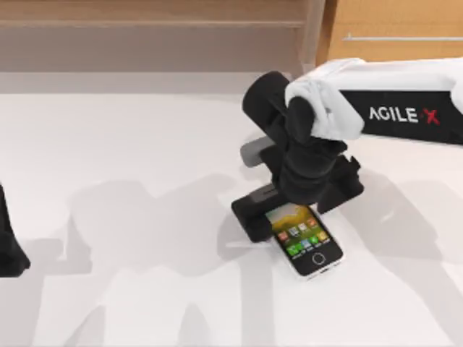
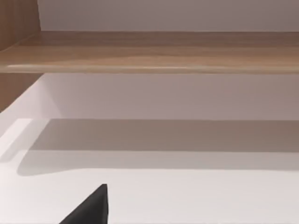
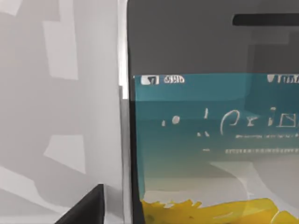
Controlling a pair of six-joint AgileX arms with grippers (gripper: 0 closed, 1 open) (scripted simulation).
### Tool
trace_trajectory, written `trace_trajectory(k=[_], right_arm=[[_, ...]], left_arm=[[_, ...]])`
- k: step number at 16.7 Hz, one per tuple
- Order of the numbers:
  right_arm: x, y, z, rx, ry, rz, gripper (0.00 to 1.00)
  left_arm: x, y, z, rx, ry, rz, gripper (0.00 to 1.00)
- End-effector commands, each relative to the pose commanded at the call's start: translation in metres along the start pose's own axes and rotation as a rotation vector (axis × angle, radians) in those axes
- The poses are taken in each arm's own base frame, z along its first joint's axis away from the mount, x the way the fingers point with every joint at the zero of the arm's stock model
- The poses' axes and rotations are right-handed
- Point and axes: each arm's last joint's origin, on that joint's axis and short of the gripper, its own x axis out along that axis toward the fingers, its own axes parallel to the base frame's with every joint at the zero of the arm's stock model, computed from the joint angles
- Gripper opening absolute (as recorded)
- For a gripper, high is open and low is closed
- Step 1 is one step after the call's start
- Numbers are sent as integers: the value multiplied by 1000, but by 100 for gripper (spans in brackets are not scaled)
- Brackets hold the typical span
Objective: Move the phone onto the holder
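Top view has our right gripper (image 1: 307, 189) low over the upper end of the phone (image 1: 307, 238), a little right of the table's (image 1: 108, 144) middle, and the wrist hides part of the fingers, so we cannot tell how wide the jaws stand or whether they hold the phone at all. The phone shows face up, home button toward the near edge, its upper end tucked under the gripper, whose black finger juts out just to its left. Where the holder is, we cannot say from above.

Right wrist view puts the phone's screen (image 3: 210, 140) right up against the lens, white rim running straight down the frame, so we judge the wrist is square to it.

Our call for this step: keep the phone's long edges parallel to the holder's cradle, lower slowly, and release only once the bottom edge rests firmly. A skewed release could let it slide off onto the table.

Our left gripper (image 1: 9, 246) sits parked at the left edge.
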Motion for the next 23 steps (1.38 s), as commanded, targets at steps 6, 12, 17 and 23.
trace_trajectory(k=[6, 12, 17, 23], right_arm=[[0, 0, 0, 0, 0, 0, 25], [0, 0, 0, 0, 0, 0, 0], [0, 0, 0, 0, 0, 0, 0], [-32, -2, 1, 3, -33, -11, 0]], left_arm=[[0, 0, 0, 0, 0, 0, 100], [0, 0, 0, 0, 0, 0, 100], [0, 0, 0, 0, 0, 0, 100], [0, 0, 0, 0, 0, 0, 100]])
